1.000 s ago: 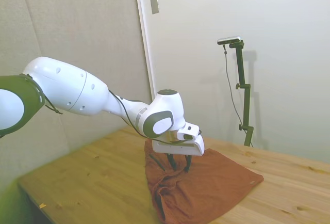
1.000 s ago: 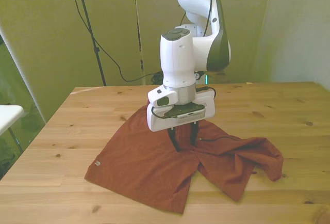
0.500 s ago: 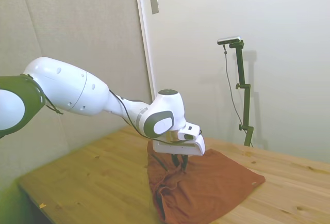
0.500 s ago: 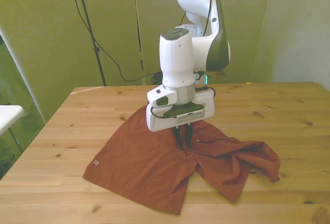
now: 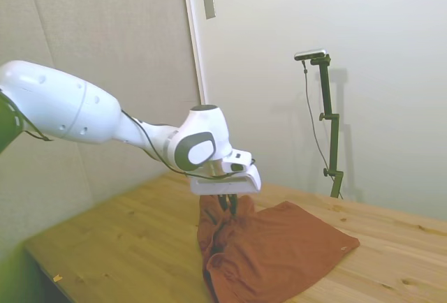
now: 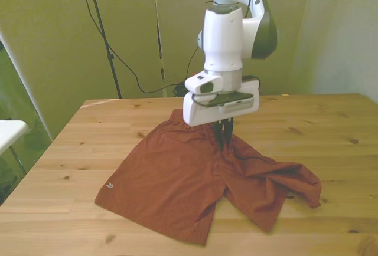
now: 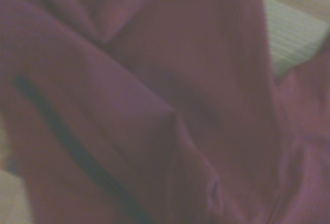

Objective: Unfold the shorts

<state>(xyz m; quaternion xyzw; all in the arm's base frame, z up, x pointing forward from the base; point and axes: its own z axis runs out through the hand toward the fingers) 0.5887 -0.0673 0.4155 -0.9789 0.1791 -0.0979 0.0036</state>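
Note:
The rust-orange shorts (image 6: 171,185) lie on the wooden table (image 6: 331,126), one leg flat toward the front view's left and the other crumpled toward the front view's right. My gripper (image 6: 224,141) is shut on a fold near the middle of the shorts and holds it a little above the table, so the cloth rises in a peak to the fingers. From the side, the gripper (image 5: 228,205) hangs over the far-left part of the shorts (image 5: 279,254). Up close, the wrist view is filled with the shorts' cloth (image 7: 206,79) and a dark drawstring (image 7: 67,141).
Bare wood surrounds the shorts on all sides. A white object (image 6: 9,132) stands off the table at the front view's left. Dark cables (image 6: 118,61) hang behind the table's far edge.
The fingers went from apart to shut on the cloth. The gripper then rose and moved back toward the table's far edge, pulling the middle of the shorts up with it.

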